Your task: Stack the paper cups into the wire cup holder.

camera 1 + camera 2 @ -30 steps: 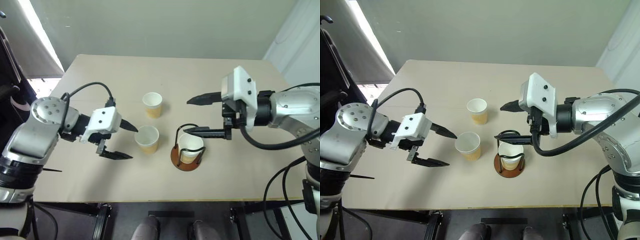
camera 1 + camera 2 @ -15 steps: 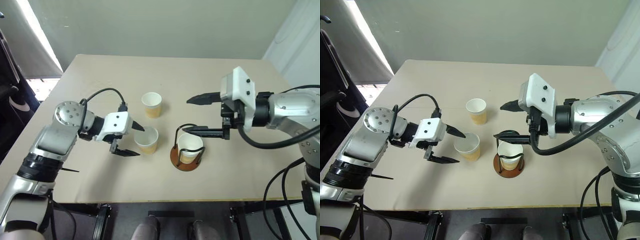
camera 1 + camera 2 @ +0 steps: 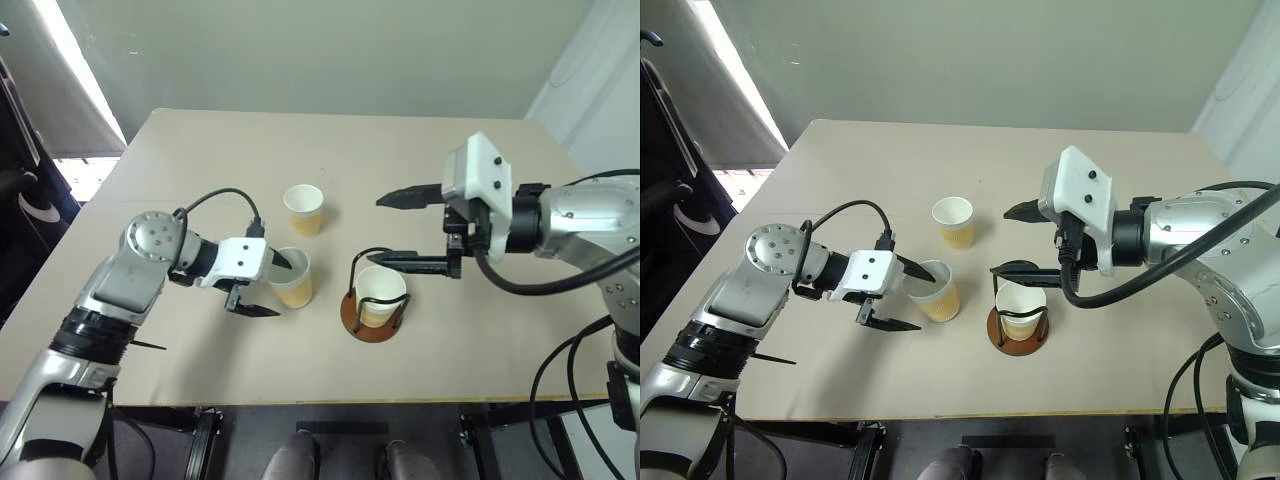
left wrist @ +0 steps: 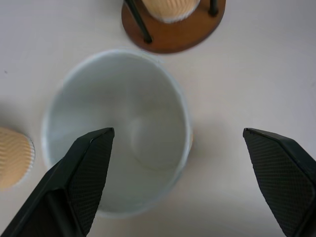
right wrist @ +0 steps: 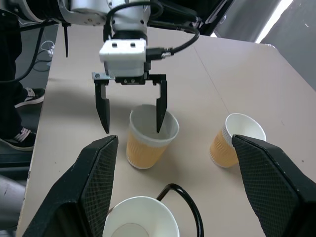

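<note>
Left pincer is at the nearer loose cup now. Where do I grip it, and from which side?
Pinch the nearer cup by its rim wall, from its left. It stands upright and open-mouthed, and the open left pincer already has one finger inside and one outside.

In the left wrist view, the wire cup holder [image 4: 174, 29] and its seated cup [image 4: 170, 9] were cut off by the frame edge. A second cup [image 4: 14, 157] was likewise cropped at the side. In the right wrist view, the holder's cup [image 5: 140, 217] was cut off at the lower edge.
</note>
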Robot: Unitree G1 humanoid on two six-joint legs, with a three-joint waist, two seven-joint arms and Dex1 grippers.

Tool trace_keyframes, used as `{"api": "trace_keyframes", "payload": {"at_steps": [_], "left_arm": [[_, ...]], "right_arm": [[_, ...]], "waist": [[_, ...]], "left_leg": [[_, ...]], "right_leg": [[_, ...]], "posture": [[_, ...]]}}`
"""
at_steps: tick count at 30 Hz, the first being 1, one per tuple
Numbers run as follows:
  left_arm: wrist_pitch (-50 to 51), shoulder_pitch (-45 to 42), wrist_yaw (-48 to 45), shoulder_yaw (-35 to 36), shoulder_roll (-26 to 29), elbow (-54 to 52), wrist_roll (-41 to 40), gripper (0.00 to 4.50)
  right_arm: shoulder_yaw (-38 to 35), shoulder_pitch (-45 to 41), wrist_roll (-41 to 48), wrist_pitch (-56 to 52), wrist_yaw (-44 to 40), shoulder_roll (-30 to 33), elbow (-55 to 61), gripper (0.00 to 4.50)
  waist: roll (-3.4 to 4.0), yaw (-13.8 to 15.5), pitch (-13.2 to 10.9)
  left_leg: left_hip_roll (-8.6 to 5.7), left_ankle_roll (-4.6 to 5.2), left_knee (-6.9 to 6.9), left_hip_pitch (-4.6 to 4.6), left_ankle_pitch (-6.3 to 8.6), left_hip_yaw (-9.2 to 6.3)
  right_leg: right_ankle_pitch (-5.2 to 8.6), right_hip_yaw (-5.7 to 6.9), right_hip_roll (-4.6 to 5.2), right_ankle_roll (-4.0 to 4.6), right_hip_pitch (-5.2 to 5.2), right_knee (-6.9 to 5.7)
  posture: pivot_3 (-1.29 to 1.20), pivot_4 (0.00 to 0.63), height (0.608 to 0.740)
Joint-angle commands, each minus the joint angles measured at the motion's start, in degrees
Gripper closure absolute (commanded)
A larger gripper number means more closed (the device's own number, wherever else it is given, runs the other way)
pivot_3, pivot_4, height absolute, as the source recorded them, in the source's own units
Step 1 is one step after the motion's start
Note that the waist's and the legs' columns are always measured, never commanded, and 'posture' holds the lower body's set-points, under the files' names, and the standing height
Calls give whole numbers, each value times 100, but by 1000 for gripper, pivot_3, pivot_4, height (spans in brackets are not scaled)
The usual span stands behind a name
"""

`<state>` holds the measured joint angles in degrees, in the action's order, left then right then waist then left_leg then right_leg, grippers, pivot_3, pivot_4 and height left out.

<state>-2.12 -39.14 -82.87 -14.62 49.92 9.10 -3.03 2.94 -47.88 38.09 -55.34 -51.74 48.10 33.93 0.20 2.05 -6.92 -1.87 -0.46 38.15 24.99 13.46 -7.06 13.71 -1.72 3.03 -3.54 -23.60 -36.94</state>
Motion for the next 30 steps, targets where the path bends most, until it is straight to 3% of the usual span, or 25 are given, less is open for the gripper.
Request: {"api": "trace_keyframes", "payload": {"at_steps": [1, 11, 18, 30], "left_arm": [[-283, -14, 130, -1, -107, 159, 115, 960], [195, -164, -69, 153, -267, -82, -245, 4478], [1074, -435, -495, 304, -145, -679, -906, 4478], [2056, -1660, -963, 189, 162, -1117, -2069, 4478]], "right_arm": [[-167, 47, 53, 70, 9, 122, 108, 708], [-495, 1063, 30, 383, -764, 1191, -43, 708], [-527, 1803, -279, 967, -1285, 1818, -166, 708], [-248, 1786, -544, 1307, -1450, 1821, -344, 708]], "waist": [[0, 2, 0], [-1, 19, 0], [-2, 32, 1], [-2, 27, 0]], "left_leg": [[0, 0, 0, 0, 0, 0], [0, -3, 0, 4, 1, 2], [0, -3, 0, 8, 2, 3], [1, 1, 6, 6, 2, 4]], "right_leg": [[0, 0, 0, 0, 0, -1], [0, 0, 0, 0, 0, -1], [-1, 0, 0, -2, 1, 0], [-4, -1, 1, -7, 4, 0]], "posture": [[0, 150, 740], [0, 150, 740], [0, 150, 740], [0, 150, 740]]}}
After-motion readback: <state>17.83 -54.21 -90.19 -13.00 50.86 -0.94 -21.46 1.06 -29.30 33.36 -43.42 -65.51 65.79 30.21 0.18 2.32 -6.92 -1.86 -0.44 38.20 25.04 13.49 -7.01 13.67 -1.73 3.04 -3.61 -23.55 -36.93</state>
